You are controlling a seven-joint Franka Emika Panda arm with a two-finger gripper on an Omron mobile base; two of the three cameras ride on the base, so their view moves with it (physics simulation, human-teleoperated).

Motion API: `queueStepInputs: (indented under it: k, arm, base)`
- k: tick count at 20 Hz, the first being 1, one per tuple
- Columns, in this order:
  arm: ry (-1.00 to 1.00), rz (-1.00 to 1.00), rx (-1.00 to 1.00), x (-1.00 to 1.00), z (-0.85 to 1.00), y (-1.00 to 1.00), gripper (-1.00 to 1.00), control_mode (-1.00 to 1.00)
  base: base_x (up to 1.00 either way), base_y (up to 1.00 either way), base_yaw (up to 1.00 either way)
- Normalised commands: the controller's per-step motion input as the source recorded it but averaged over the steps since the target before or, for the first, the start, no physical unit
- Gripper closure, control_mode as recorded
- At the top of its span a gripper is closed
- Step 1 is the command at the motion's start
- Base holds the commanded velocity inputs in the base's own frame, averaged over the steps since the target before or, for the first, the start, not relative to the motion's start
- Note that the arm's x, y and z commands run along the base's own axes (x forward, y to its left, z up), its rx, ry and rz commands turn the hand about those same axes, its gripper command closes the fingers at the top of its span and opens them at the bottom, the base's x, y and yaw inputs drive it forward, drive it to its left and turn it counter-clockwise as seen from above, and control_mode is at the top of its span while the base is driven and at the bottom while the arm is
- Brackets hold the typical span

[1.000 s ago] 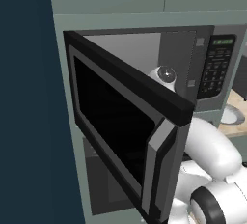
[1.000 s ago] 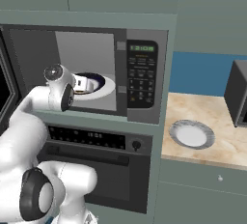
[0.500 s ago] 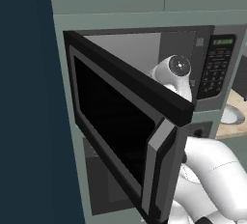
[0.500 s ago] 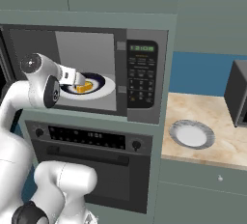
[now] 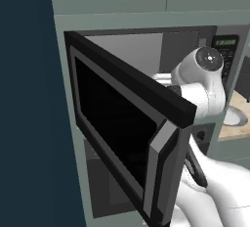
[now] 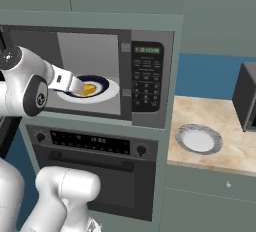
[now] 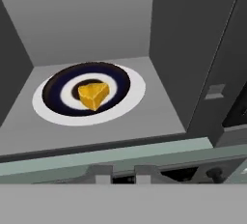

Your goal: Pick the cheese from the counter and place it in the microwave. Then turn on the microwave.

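Hovering just outside the microwave [image 6: 100,71] mouth with the gripper [image 6: 76,84], jaws not readable, so cannot tell whether spread or pressed together, and holding nothing. Lying apart from the fingers, the cheese [image 7: 93,95], resting in the middle of the dark-ringed plate [image 7: 130,95] inside the cavity. Having drawn back from deeper inside a moment ago. Standing wide open at the left, the door [image 5: 127,128]; sitting well apart on the counter [image 6: 220,126], a grey-white plate [image 6: 197,138].
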Motion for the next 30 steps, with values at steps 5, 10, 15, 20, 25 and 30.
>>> queueStepInputs:
  k: [5,10,15,20,25,30]
  arm:
    - [0.02,-0.07,0.05,-1.0,0.14,-0.22,1.0,-1.0]
    - [0.0,-0.05,0.01,-1.0,0.02,0.0,1.0,-1.0]
    - [0.01,-0.03,0.0,-0.96,0.23,0.0,1.0,-1.0]
    - [0.04,-0.02,0.0,-0.83,0.24,-0.03,1.0,-1.0]
    - [0.05,0.0,0.0,-0.81,0.16,-0.02,1.0,-1.0]
    - [0.02,0.0,0.0,-0.81,0.02,0.0,1.0,-1.0]
  base:
    - [0.0,0.0,0.0]
    - [0.0,0.0,0.0]
    - [0.0,0.0,0.0]
    - [0.0,0.0,0.0]
    - [0.0,0.0,0.0]
    - [0.0,0.0,0.0]
